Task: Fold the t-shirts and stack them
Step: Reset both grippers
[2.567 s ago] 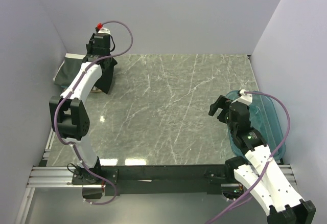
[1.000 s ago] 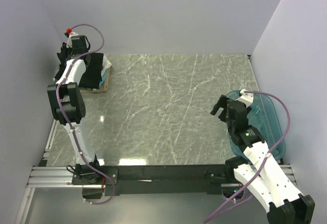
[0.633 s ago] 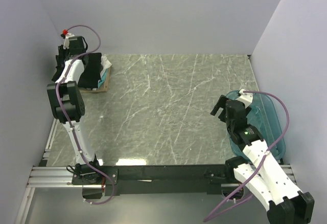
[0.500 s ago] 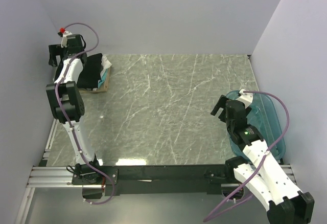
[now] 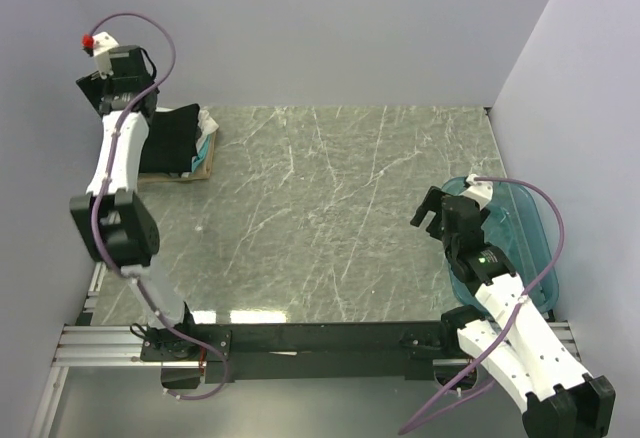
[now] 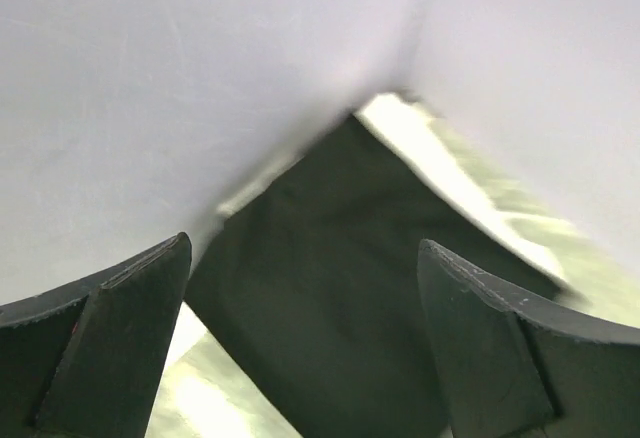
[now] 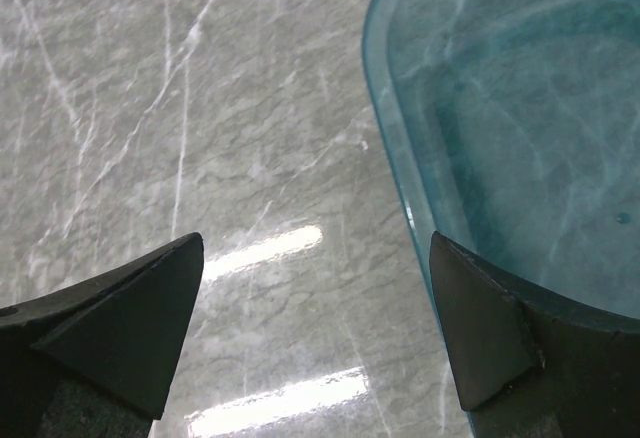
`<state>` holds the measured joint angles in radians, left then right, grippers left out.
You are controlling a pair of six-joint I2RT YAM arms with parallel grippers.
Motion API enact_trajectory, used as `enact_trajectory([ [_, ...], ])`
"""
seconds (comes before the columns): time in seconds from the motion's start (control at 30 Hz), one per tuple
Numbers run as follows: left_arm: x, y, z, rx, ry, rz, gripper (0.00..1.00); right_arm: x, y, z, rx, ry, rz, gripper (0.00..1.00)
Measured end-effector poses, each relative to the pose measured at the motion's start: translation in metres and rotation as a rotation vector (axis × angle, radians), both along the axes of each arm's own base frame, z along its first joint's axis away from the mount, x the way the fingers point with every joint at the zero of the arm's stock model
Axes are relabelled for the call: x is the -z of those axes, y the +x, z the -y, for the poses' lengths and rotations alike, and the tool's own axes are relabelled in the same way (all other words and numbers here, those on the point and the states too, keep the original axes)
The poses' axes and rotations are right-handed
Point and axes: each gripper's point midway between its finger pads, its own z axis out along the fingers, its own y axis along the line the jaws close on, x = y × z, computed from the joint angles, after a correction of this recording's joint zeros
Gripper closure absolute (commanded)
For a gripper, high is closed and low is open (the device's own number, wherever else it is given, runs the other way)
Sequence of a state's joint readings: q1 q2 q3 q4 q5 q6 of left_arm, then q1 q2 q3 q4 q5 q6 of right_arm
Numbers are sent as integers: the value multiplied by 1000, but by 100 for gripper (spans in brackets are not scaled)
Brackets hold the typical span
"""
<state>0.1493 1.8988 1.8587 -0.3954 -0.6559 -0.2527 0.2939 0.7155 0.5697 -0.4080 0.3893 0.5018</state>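
Now, both hands are free, and the stack sits in the far-left corner.
My left hand (image 6: 302, 258) hangs open above the black t-shirt (image 6: 340, 298), which tops the folded t-shirts (image 5: 180, 140) at the tabletop's (image 5: 330, 208) far-left corner. My right hand (image 7: 315, 243) is open too, beside the tub (image 7: 398, 158). The cloth looks light and limp, so I'd pinch a folded edge and expect sagging.
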Motion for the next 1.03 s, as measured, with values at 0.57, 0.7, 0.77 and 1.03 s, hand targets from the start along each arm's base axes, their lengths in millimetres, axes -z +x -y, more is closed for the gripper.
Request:
enact_trajectory([
  [0.57, 58, -159, 290, 585, -436, 68, 0, -24, -1, -20, -117, 66, 94, 0],
  [0.7, 100, -215, 294, 618, -540, 67, 1, -25, -3, -24, -144, 75, 106, 0],
  [0.77, 117, -234, 295, 623, -574, 50, 1, -23, -4, -29, -179, 84, 113, 0],
  [1.03, 143, -255, 288, 558, -609, 8, 0, 0, -8, -44, -254, 119, 85, 0],
])
